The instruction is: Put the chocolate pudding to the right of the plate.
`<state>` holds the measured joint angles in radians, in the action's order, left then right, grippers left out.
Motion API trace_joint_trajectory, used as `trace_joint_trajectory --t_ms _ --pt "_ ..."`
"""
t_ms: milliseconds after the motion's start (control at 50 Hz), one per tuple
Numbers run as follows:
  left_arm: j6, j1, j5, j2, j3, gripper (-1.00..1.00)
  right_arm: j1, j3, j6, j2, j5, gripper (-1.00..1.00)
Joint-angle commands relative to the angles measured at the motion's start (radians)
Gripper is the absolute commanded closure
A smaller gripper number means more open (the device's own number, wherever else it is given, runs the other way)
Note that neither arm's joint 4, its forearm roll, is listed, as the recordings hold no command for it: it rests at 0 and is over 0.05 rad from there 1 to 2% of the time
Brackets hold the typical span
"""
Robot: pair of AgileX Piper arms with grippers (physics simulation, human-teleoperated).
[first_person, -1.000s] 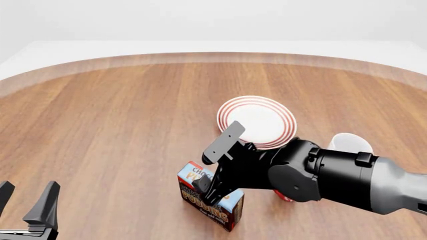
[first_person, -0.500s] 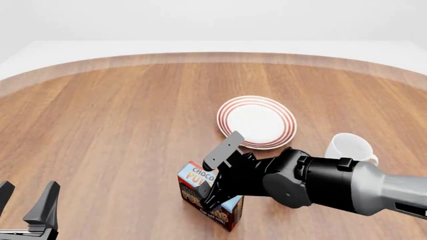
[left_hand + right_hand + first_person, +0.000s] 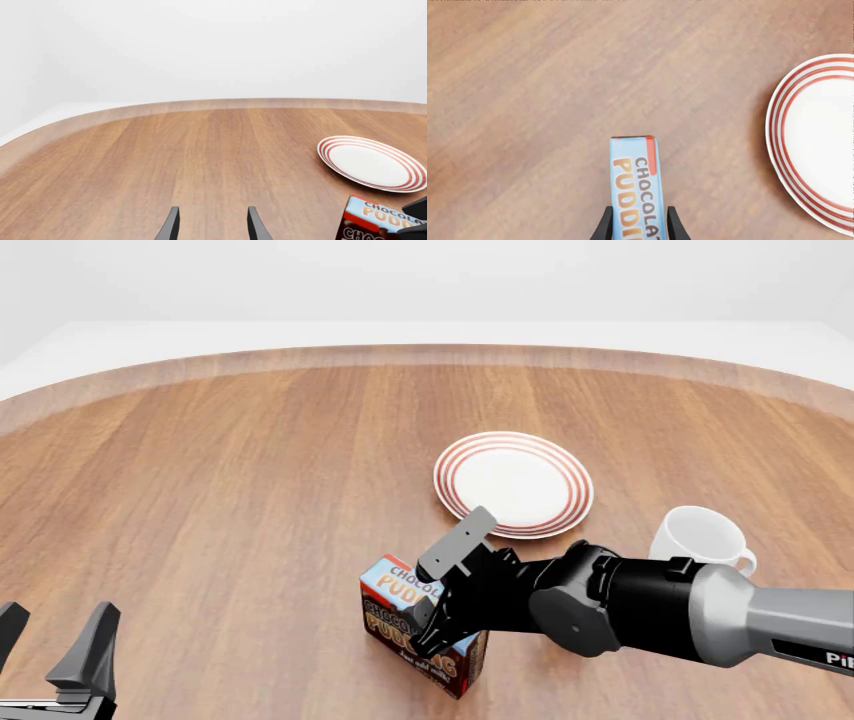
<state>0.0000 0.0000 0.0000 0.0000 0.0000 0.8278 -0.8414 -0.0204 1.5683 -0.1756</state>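
At the bottom left of the front view, the left hand (image 3: 54,650) sits low over the counter (image 3: 240,500). Its two dark fingers (image 3: 171,227) are spread apart, and nothing is between them.

A little farther in, at the bottom middle of the front view, stands the chocolate pudding (image 3: 400,615) box. It has dark brown sides and a light blue top with a red edge. The right hand (image 3: 636,222) reaches in from the right side of the frame and pinches the box, one finger on each long side. You can see this best in the right wrist view.

Beyond the box, just right of the middle, lies the plate (image 3: 514,485), white with red rings. The box is in front of it and a bit to the left, not touching.

A white mug (image 3: 701,538) stands at the right, near the plate.
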Motion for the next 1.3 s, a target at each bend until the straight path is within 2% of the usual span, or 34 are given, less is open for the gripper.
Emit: trace_joint_trajectory --t_ms 20,160,260,400,500,540,660,680,880,1040,1300 --pt "0.0 0.0 0.0 0.0 0.0 -1.0 -0.018 0.006 0.02 0.029 0.006 1.0" --pt "0.0 0.0 0.0 0.0 0.0 -1.0 -0.022 0.015 0.004 0.018 0.01 1.0" --pt "0.0 0.0 0.0 0.0 0.0 -1.0 0.006 -0.019 -0.005 -0.009 -0.02 1.0" --pt "0.0 0.0 0.0 0.0 0.0 -1.0 -0.009 -0.076 -0.061 -0.085 -0.091 1.0" --pt "0.0 0.0 0.0 0.0 0.0 -1.0 -0.07 -0.132 -0.148 -0.149 -0.157 1.0" --pt "0.0 0.0 0.0 0.0 0.0 -1.0 -0.124 -0.158 -0.2 -0.202 -0.193 1.0" --pt "0.0 0.0 0.0 0.0 0.0 -1.0 -0.182 -0.241 -0.22 -0.243 -0.232 1.0" --pt "0.0 0.0 0.0 0.0 0.0 -1.0 -0.198 -0.251 -0.242 -0.246 -0.229 1.0" --pt "0.0 0.0 0.0 0.0 0.0 -1.0 -0.275 -0.371 -0.234 -0.26 -0.284 1.0" --pt "0.0 0.0 0.0 0.0 0.0 -1.0 -0.315 -0.399 -0.249 -0.29 -0.317 1.0" --pt "0.0 0.0 0.0 0.0 0.0 -1.0 -0.382 -0.446 -0.256 -0.233 -0.334 1.0"
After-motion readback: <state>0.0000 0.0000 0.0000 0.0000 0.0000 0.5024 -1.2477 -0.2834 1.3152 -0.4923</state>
